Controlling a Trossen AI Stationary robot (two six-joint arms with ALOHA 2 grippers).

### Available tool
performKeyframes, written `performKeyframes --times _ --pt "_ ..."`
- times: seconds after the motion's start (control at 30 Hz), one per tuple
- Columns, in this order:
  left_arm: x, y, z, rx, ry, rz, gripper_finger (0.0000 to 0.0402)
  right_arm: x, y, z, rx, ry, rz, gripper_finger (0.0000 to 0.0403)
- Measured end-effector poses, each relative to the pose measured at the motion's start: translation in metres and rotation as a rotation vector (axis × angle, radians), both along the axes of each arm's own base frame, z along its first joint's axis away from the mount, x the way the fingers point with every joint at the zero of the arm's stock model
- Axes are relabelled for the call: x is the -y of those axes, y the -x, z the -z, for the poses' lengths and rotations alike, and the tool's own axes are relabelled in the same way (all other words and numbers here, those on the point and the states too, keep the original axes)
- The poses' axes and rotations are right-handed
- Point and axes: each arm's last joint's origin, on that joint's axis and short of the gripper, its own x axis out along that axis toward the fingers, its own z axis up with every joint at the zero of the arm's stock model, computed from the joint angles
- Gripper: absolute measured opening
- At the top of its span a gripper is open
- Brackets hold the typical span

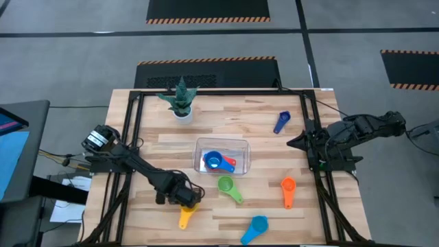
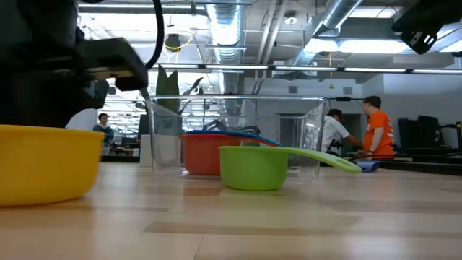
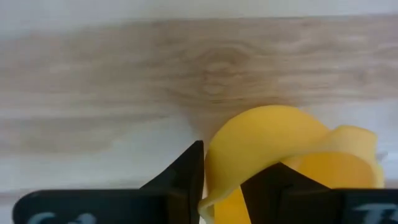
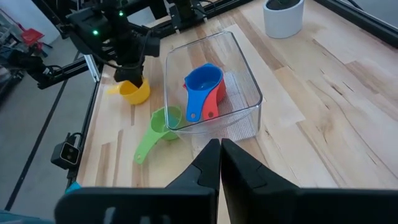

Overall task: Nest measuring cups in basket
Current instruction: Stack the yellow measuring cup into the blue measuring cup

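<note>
Clear basket [image 1: 241, 146] sits at desk [image 1: 274, 206] centre; inside it a blue measuring cup [image 1: 212, 162] nests in a red measuring cup [image 1: 229, 165], handles side by side. White plant pot [image 1: 182, 114] holds a spiky green plant [image 1: 180, 95] at 11 o'clock of the basket.

Loose cups on the desk: green measuring cup [image 1: 228, 186] just outside the basket at 6 o'clock, orange measuring cup [image 1: 288, 189] at 4 o'clock, lighter blue measuring cup [image 1: 255, 228] at 5 o'clock near the desk edge, dark blue measuring cup [image 1: 281, 121] at 2 o'clock, yellow measuring cup [image 1: 187, 216] at 7 o'clock.

Left gripper [image 1: 186, 198] is over the yellow cup, fingers [image 3: 186, 174] narrowly apart, straddling the cup's rim in the left wrist view; firm grip not clear. Right gripper [image 4: 220, 155] waits at the desk's right edge, fingers pressed together, holding nothing.

Yellow cup bowl largely covered by the gripper from above. All seven cups made out. In the low view the yellow cup is cut off at the picture's edge.
</note>
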Motion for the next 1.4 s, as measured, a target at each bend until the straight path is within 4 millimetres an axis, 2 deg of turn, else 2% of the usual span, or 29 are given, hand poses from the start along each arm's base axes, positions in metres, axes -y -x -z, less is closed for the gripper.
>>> performKeyframes --times 0.13,0.23,0.43,0.53,0.77,1.0,1.27,1.4 --pt "0.004 -0.004 -0.004 0.112 -0.053 -0.003 0.0079 0.0 0.0 0.001 -0.007 0.004 -0.001 0.0038" --pt "0.008 -0.009 -0.018 0.185 -0.073 0.071 0.0079 0.001 0.002 0.004 -0.043 0.013 -0.003 0.004" --pt "0.011 -0.011 -0.046 0.144 -0.157 0.225 0.0079 0.001 0.003 0.006 -0.072 0.022 -0.002 0.004" --pt "0.009 -0.012 -0.058 0.159 -0.29 0.427 0.0079 0.001 0.003 0.006 -0.073 0.022 -0.002 0.0041" --pt "0.012 -0.033 -0.074 0.407 -0.608 1.081 0.0079 0.001 0.003 0.006 -0.073 0.021 -0.002 0.0041" --pt "0.012 -0.033 -0.07 0.43 -0.698 1.566 0.0079 0.0 0.003 0.006 -0.074 -0.036 0.002 0.0041" --pt "0.012 -0.036 -0.058 0.402 -0.759 1.93 0.006 0.0 0.003 0.006 -0.075 -0.07 0.015 0.004" --pt "0.011 -0.038 -0.05 0.394 -0.725 2.018 0.005 0.0 0.003 0.006 -0.075 -0.087 0.018 0.004"
